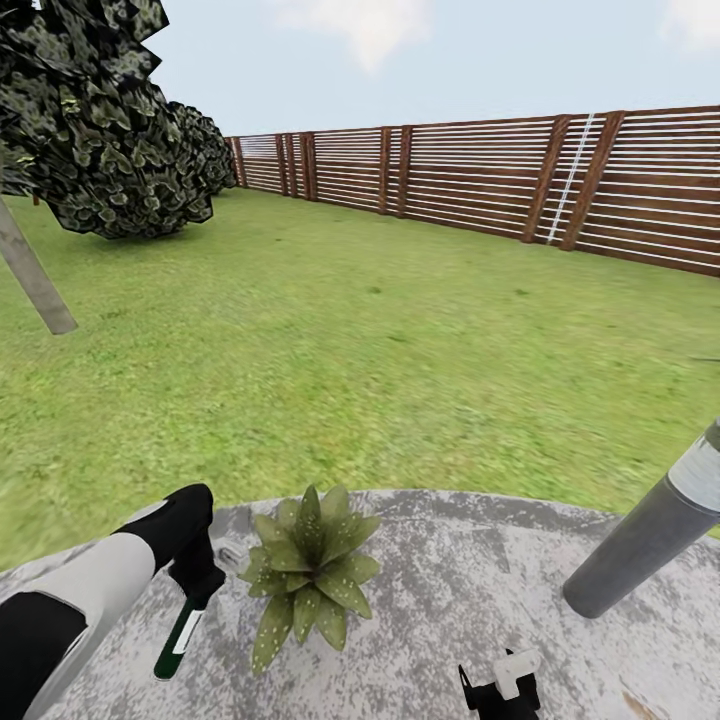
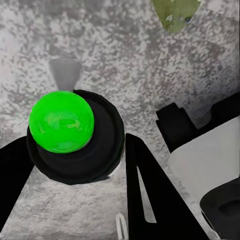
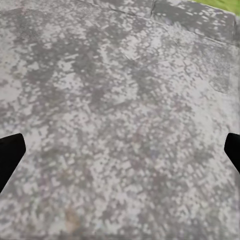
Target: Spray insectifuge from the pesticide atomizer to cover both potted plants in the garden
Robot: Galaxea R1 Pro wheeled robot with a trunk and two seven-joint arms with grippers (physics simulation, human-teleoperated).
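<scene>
Spraying step in hand — left gripper (image 1: 197, 590) clamped on pesticide atomizer (image 1: 178, 635), just left of 1 potted plant (image 1: 310, 565). Right gripper (image 3: 120, 155) spread wide, empty. Next: aim nozzle at leaves.

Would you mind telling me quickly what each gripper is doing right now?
Left gripper: closed on the pesticide atomizer.
Right gripper: open, holding nothing, above the patio.

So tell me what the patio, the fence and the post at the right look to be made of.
Patio: stone or concrete, matte, by its mottled grey speckle. Fence: wood, brown slats on darker posts, seemingly stained. Grey post: probably metal or plastic, a smooth cylinder with a soft sheen; the render leaves it open.
</scene>
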